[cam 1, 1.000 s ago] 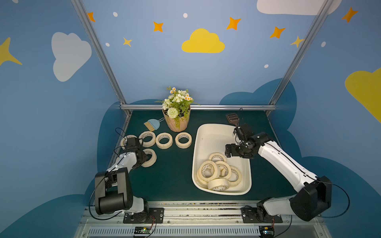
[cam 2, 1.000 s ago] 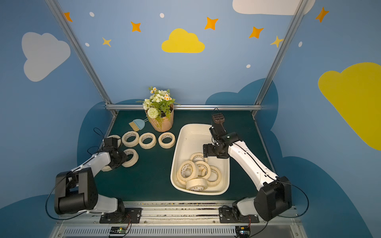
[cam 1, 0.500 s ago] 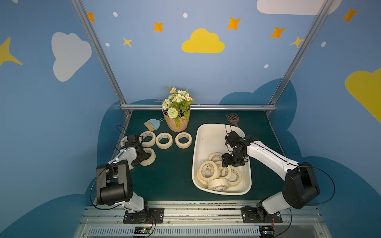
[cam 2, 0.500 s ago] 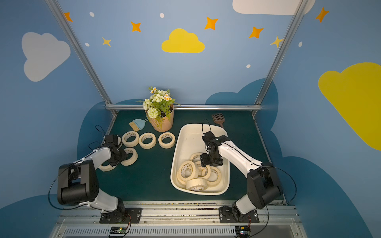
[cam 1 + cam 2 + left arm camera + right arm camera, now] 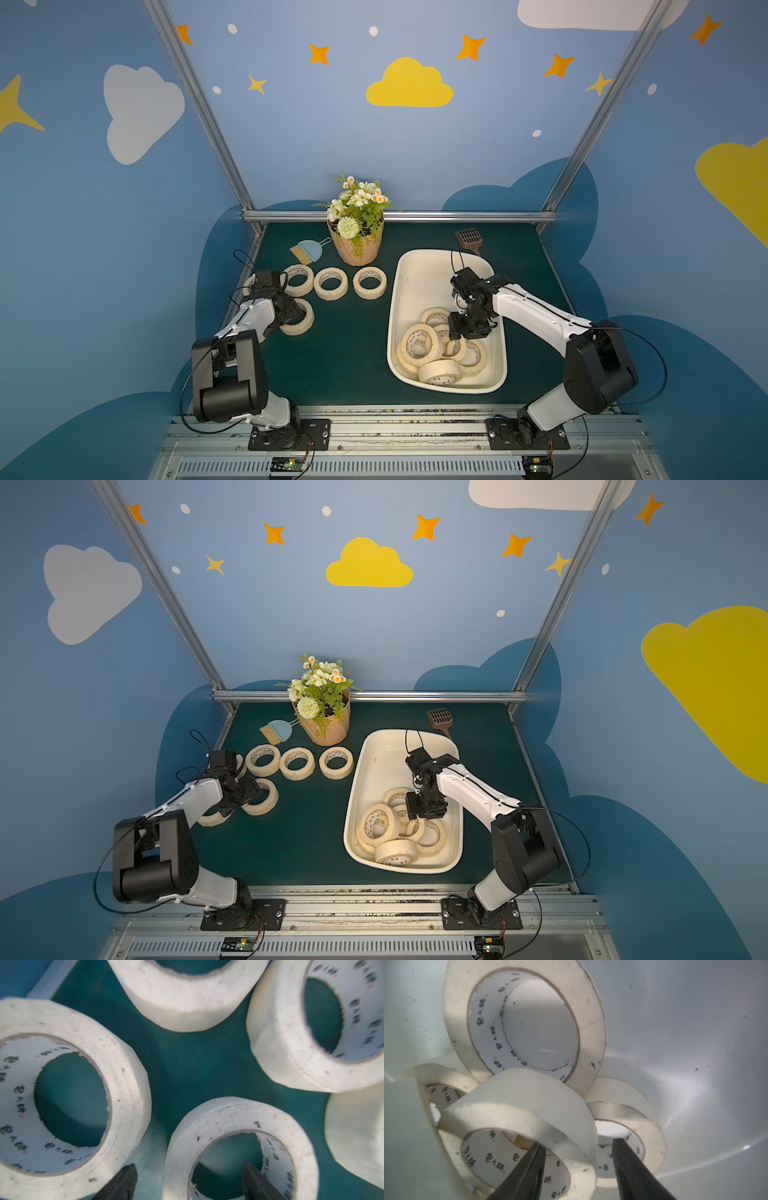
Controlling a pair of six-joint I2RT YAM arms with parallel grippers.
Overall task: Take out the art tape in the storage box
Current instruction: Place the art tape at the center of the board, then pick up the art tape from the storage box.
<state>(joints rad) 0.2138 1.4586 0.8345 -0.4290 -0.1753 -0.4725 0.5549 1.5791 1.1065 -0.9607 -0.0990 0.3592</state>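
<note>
Right gripper (image 5: 577, 1145) is straddling the wall of a tilted art tape (image 5: 527, 1103), jaws partly apart, inside the storage box (image 5: 419, 259), lower-right of centre. Left gripper (image 5: 189, 1169) is hovering, jaws wide, around another roll (image 5: 239, 1118) on the mat (image 5: 349, 353), centre-left.

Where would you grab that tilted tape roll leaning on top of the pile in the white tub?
Pinch the ring wall of the tilted roll, coming from above: one finger down its open core, one outside. Its sides are crowded by neighbouring rolls, but its hole faces the gripper and looks free. The right gripper straddles that wall this way inside the storage box.
</note>
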